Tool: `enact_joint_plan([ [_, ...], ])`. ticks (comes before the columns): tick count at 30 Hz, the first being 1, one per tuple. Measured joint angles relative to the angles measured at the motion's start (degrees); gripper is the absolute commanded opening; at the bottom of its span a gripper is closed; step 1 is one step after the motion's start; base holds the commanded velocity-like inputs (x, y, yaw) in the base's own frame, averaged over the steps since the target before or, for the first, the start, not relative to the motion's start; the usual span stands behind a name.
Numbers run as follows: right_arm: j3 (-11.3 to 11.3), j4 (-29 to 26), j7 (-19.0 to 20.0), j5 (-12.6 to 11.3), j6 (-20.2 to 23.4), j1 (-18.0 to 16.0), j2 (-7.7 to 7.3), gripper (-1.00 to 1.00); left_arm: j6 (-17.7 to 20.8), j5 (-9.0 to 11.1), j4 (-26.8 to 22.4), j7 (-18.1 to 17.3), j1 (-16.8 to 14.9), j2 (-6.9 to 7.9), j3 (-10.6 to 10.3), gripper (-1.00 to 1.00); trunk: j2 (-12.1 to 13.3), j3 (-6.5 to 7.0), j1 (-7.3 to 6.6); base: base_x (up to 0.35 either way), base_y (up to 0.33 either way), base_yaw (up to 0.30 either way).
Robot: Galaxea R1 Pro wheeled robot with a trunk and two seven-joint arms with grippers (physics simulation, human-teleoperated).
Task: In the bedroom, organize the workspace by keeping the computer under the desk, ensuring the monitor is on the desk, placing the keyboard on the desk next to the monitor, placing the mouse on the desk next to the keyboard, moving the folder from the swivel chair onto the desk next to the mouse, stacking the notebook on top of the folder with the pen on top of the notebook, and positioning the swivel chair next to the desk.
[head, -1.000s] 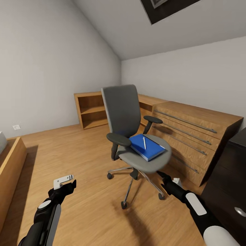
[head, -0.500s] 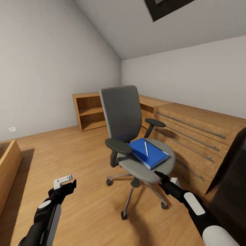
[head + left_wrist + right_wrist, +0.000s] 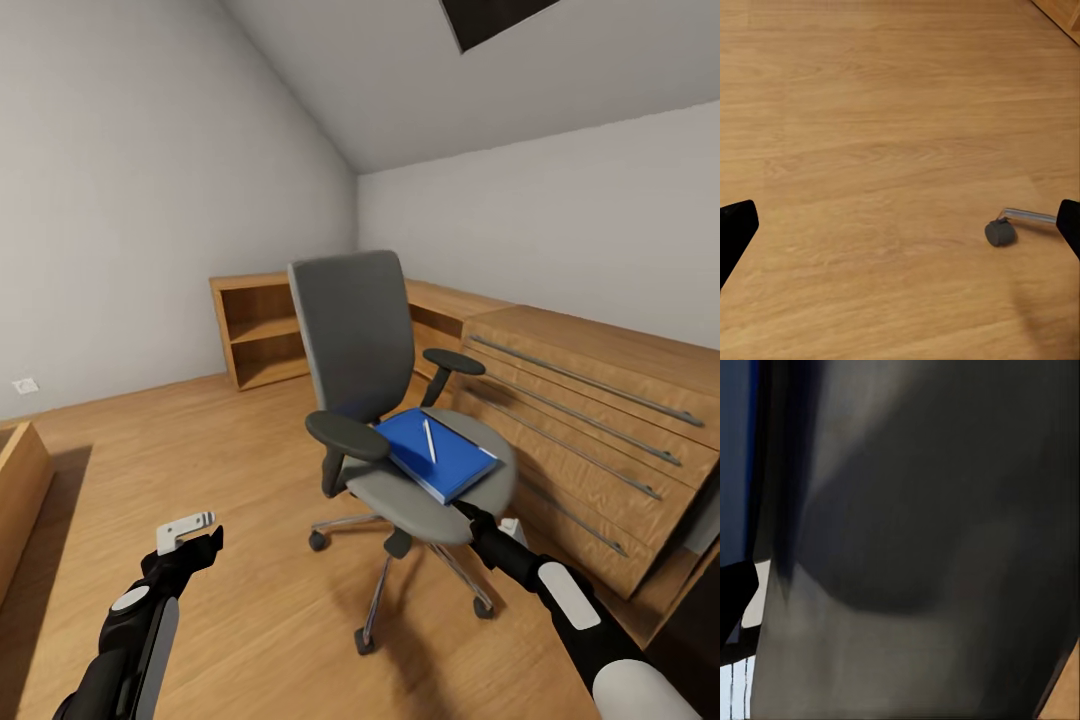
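At centre frame in the head view the folder (image 3: 437, 457) lay on the seat of the swivel chair (image 3: 385, 400), the pen (image 3: 427, 439) on top; no desk stacking looked done. The folder's long axis ran from centre toward lower right; the pen pointed roughly up-frame. The left gripper (image 3: 186, 538) stood wide over the floor (image 3: 885, 135); the right gripper (image 3: 468, 514) at the seat edge, spread unreadable

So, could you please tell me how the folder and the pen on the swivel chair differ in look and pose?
The folder is a broad, flat, bright-blue rectangle, while the pen is a thin pale stick. The folder lies directly on the grey seat of the swivel chair and covers much of it; the pen rests on top of the folder and is much shorter than it. Both lie flat between the chair's armrests.
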Motion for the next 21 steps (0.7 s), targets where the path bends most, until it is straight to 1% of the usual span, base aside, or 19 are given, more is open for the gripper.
enact_joint_plan([
  [6,0.02,-0.01,-0.01,-0.04,-0.01,0.00,0.00,1.00,0.02,-0.04,0.00,0.00,0.03,0.03,0.00,1.00,0.00,0.00,0.01,0.022,0.009,0.000],
  [9,-0.10,-0.11,-0.07,0.06,-0.03,0.00,0.03,1.00,0.01,0.01,0.02,0.00,0.01,0.03,-0.01,1.00,0.01,0.00,0.03,-0.088,0.001,0.000],
  [13,-0.08,-0.22,-0.10,0.07,-0.04,0.00,0.01,1.00,0.04,0.03,0.01,0.00,-0.01,0.03,-0.01,1.00,0.01,0.00,0.05,-0.262,0.000,0.000],
  [21,-0.11,0.38,-0.08,0.12,-0.03,-0.02,0.01,1.00,0.10,0.04,0.01,0.00,0.01,0.03,-0.01,1.00,0.01,0.00,0.05,-0.327,0.000,0.000],
])
